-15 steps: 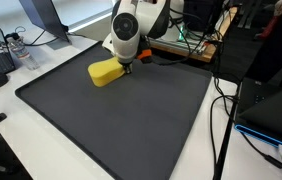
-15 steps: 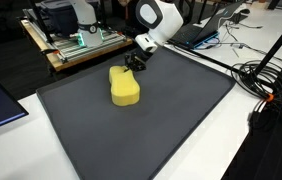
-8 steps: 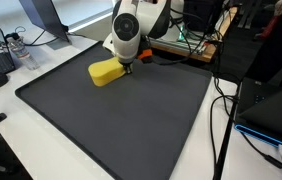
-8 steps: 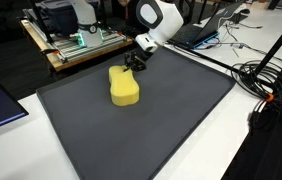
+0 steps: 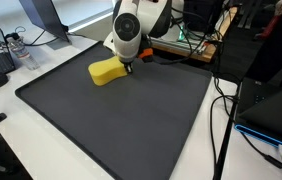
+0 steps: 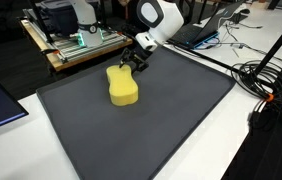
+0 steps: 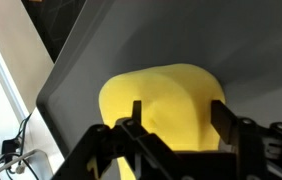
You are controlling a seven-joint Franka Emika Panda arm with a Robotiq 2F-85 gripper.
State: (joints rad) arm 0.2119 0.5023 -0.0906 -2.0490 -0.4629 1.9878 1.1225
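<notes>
Foam block (image 5: 105, 72), yellow, lies near the far edge of the dark mat (image 5: 121, 125) in an exterior view. The gripper (image 5: 127, 66) is at the end of the block nearest the arm. The arm's white body hides how the jaws stand from here. Cables (image 5: 221, 110) trail over the desk (image 5: 11, 140) beside the mat.

In an exterior view from another side, the gripper (image 6: 136, 62) hangs just above the far end of the foam block (image 6: 124, 88). The jaws look parted, and the block rests flat on the mat (image 6: 161, 120).

In the wrist view, two dark fingers (image 7: 219, 118) stand apart with the foam block (image 7: 166, 90) below and between them. One finger sits over the block's top and the other by its edge. I cannot tell whether either touches it.

As I judge it, the block is soft and light, and the jaws sit off-centre. A finger coming down on top rather than beside it would squash it or shove it across the mat. A pinch this near one end could let it pivot or spring out.
</notes>
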